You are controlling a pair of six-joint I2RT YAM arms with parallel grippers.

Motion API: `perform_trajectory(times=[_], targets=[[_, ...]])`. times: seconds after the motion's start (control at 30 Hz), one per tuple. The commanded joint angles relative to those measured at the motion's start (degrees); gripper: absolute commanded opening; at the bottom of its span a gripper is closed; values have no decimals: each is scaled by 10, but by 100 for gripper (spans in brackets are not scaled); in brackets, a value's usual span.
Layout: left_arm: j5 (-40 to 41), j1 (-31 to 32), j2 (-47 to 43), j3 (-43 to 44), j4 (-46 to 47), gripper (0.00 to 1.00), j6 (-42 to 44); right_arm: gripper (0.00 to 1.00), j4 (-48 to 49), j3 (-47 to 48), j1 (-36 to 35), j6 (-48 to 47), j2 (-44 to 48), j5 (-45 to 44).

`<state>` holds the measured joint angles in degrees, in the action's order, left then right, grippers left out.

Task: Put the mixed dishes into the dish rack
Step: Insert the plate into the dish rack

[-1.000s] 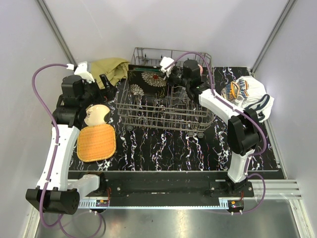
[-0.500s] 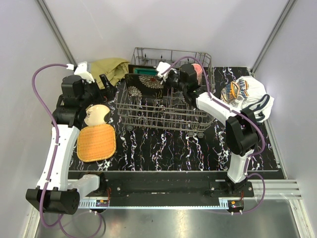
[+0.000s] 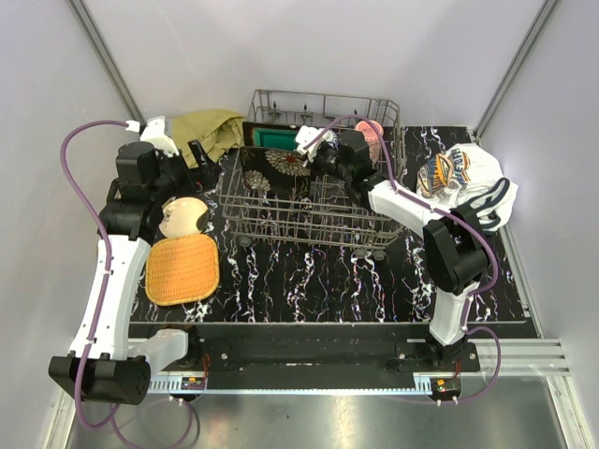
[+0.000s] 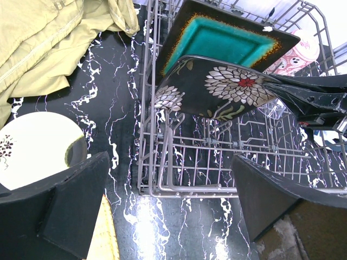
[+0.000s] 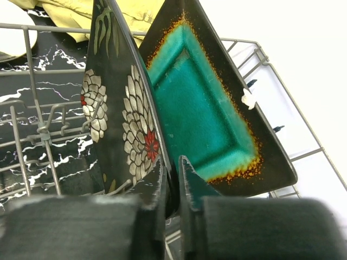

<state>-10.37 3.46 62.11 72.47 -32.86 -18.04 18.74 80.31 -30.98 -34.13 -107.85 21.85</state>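
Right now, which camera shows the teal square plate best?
The right wrist view: the teal square plate shows large right of centre, leaning behind the dark floral plate. The left wrist view shows its upper part over the floral plate, inside the dish rack. The top view shows only a small teal strip.

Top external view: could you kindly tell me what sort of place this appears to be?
Probably a lab test cell, not a kitchen: plain white panel walls enclose a black marbled tabletop holding a grey wire dish rack, with two robot arms bolted at its near edge.
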Motion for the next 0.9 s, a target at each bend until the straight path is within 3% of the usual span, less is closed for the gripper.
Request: perform_trajectory(times=[0.0, 0.1, 0.3, 0.53, 0.73, 0.87], targets=[[-12, -2, -8, -3, 29, 99, -4, 21, 58, -5, -8, 16, 21, 0], [-11, -2, -8, -4, 29, 99, -4, 40, 66, -5, -8, 17, 24, -7], [-13, -3, -10, -2, 29, 99, -4, 45, 76, -1, -8, 15, 33, -22], [-15, -3, -14, 0, 28, 99, -7, 62, 89, 12, -7, -9, 62, -70], [-15, -3, -17, 2, 25, 99, -11, 65, 73, 38, -7, -54, 92, -98], [-8, -3, -23, 5, 23, 99, -11, 66, 39, 52, -8, -30, 120, -96]])
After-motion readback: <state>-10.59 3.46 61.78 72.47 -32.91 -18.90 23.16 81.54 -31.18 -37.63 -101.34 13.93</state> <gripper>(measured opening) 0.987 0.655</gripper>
